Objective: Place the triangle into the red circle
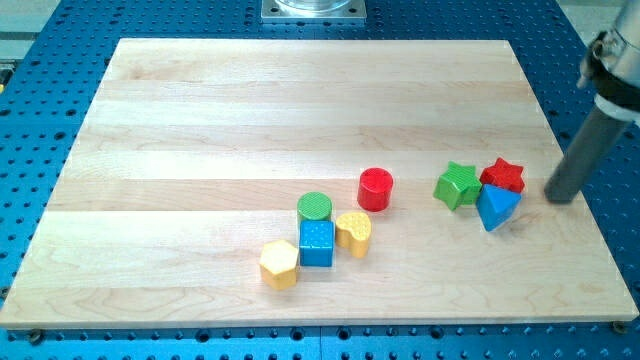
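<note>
My tip [562, 196], a bare rod with no hand to open or grasp, sat just right of the blue triangle [497, 207]; approach step, a leftward push toward the red circle [376, 189] looked next.

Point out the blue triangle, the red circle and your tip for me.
blue triangle [497, 207], camera view, top face.
red circle [376, 185], camera view, top face.
my tip [562, 196], camera view, rod's very end, right of the triangle.

Blue triangle [497, 207] right of red cylinder [376, 189], perhaps touching red star [503, 176]; my tip [562, 196] right.
</note>
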